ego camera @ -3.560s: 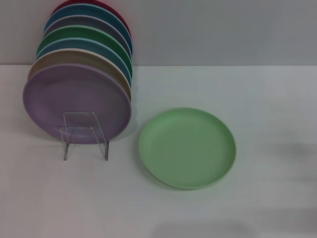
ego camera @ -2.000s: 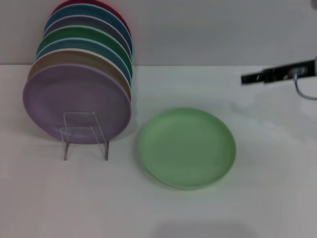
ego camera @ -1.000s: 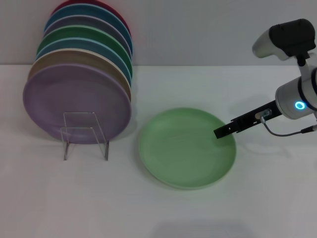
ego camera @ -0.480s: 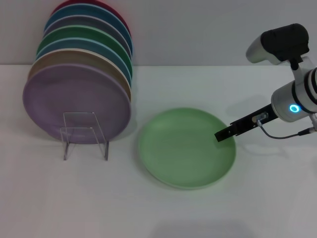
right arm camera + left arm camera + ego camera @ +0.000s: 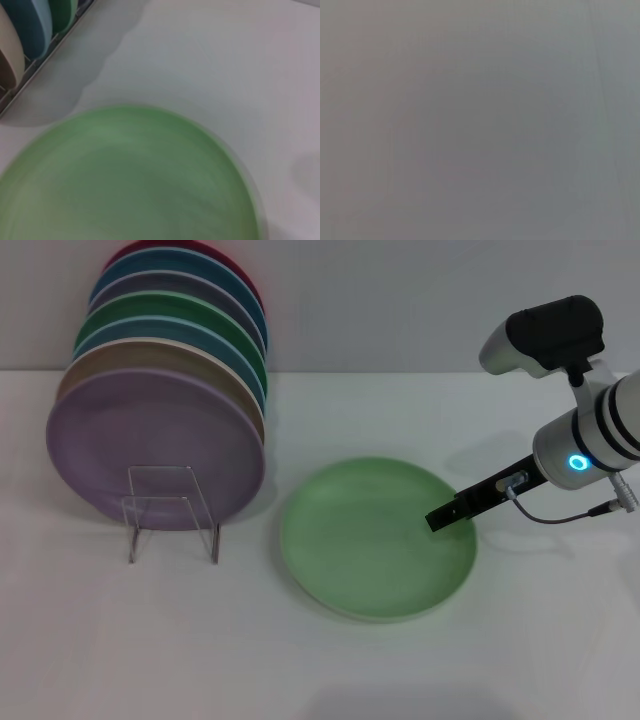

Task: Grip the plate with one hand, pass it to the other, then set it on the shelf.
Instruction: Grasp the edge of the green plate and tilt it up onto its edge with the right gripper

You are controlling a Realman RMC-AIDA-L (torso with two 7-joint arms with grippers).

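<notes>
I've got the right hand [image 5: 445, 517] low over the right edge of the mint plate [image 5: 375, 538], which lies flat on the tabletop [image 5: 520, 640] right under its tip. Can't tell if it's open or closed from here. Left hand isn't in view. My worry: the rim's shallow, so a flat approach could shove the plate sideways toward the shelf [image 5: 170, 510] beyond it.

Mint-green plate [image 5: 375, 540], black right gripper [image 5: 442, 517], lavender front plate [image 5: 150, 445], possibly greyish
</notes>
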